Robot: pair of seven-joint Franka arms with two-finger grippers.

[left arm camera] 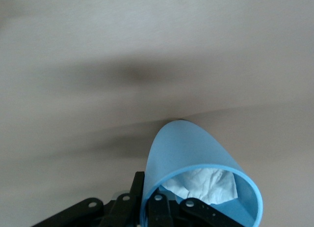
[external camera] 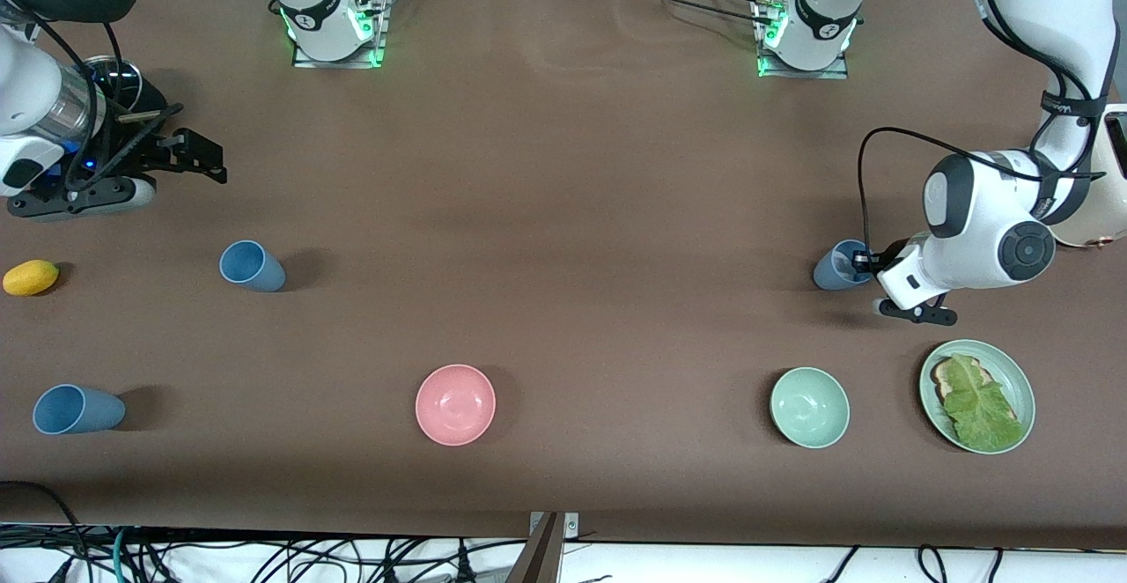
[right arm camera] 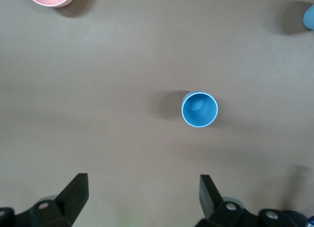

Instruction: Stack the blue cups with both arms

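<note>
At the left edge of the front view the right claw [external camera: 198, 160] hangs wide open and empty over the counter [external camera: 563, 213], with a yellow lemon-like object [external camera: 31, 277] below it. Two blue cups stand toward that side: one upright cup [external camera: 253, 266] left of center and another cup [external camera: 77, 409] in the lower left corner. The right wrist view looks straight down into one upright cup [right arm camera: 199, 109], its fingers [right arm camera: 73, 192] spread apart. Further along sit a pink bowl [external camera: 455, 404], a mint-green bowl [external camera: 809, 407] and a green plate [external camera: 1012, 372] of lettuce. At mid right the left claw [external camera: 865, 261] is clamped on a third blue cup [external camera: 841, 265]; the left wrist view shows crumpled white paper [left arm camera: 206, 184] inside it.
</note>
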